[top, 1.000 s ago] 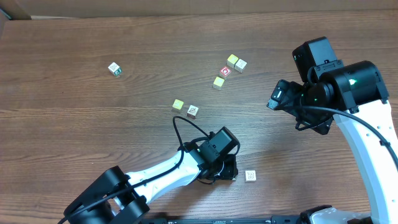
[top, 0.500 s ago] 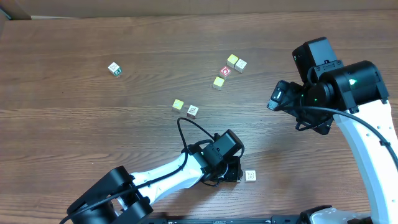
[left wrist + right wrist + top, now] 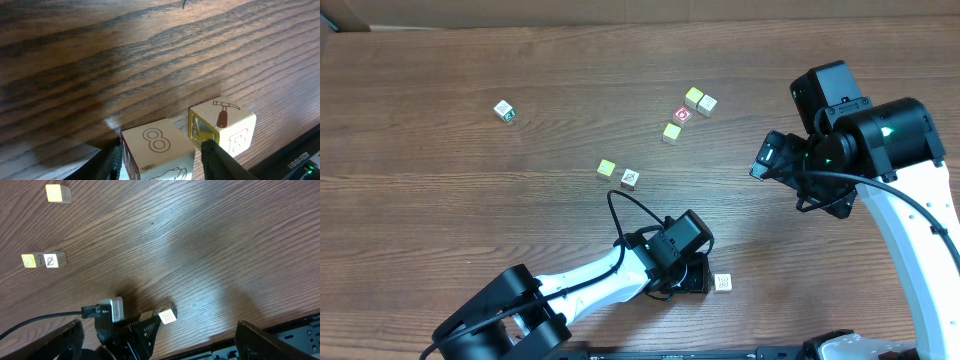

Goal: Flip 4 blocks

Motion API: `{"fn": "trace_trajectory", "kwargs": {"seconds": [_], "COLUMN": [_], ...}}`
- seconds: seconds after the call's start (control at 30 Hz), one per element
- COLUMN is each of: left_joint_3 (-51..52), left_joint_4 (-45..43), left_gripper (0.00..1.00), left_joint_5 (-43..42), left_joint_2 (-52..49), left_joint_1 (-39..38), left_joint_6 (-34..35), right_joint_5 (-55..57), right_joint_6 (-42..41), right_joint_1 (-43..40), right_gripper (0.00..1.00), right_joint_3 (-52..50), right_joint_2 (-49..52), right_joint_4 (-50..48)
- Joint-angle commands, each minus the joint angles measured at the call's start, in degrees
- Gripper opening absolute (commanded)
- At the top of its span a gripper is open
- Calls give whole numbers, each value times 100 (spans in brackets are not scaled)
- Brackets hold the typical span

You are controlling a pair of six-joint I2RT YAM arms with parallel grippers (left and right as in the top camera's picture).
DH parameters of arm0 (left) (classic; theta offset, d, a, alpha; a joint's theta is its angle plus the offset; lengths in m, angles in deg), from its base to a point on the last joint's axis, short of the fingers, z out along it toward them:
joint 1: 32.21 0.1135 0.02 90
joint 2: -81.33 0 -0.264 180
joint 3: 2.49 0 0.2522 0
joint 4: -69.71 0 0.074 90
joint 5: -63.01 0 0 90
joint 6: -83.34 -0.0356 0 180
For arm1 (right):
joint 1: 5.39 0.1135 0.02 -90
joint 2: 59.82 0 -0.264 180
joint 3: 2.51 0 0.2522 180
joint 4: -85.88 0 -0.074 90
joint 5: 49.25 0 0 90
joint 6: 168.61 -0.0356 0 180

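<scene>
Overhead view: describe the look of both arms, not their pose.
Left arm: white links, black joints and wrist housing, a looping black cable. Right arm: white link, bulky black housings, a small green light.

The left arm (image 3: 590, 282) comes in from the near edge and lies low, stretched out toward the right, its white forearm ending in a black wrist. The left gripper (image 3: 697, 277) points downward with its jaws partly spread. Its two dark fingers (image 3: 220, 160) show at the bottom of the wrist view. The right arm (image 3: 905, 235) rises from the near right corner and bends back toward the middle, held high. The right gripper (image 3: 767, 157) faces left and down — jaws wide apart.
</scene>
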Motion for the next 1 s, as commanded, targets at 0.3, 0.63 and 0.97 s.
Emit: {"fn": "trace_trajectory", "kwargs": {"seconds": [0.3,0.63,0.97], "left_joint_3": [72,72,33], "left_joint_4": [-297,-470,-527], "left_gripper": [40,41,45], "left_joint_5": [-92,-127,-13], "left_joint_2": [-66,-66,-20], "left_joint_1": [-48,-173,72], "left_joint_6": [-160,-155,-122], "right_joint_5": [-11,-11,-11], "right_joint_6": [22,22,24], "right_joint_1": [-17,-17,-17], "right_gripper": [98,98,99], "right_joint_3": [-28,-28,-28], "right_joint_2": [-20,-20,-20], "right_joint_4": [15,17,57]}}
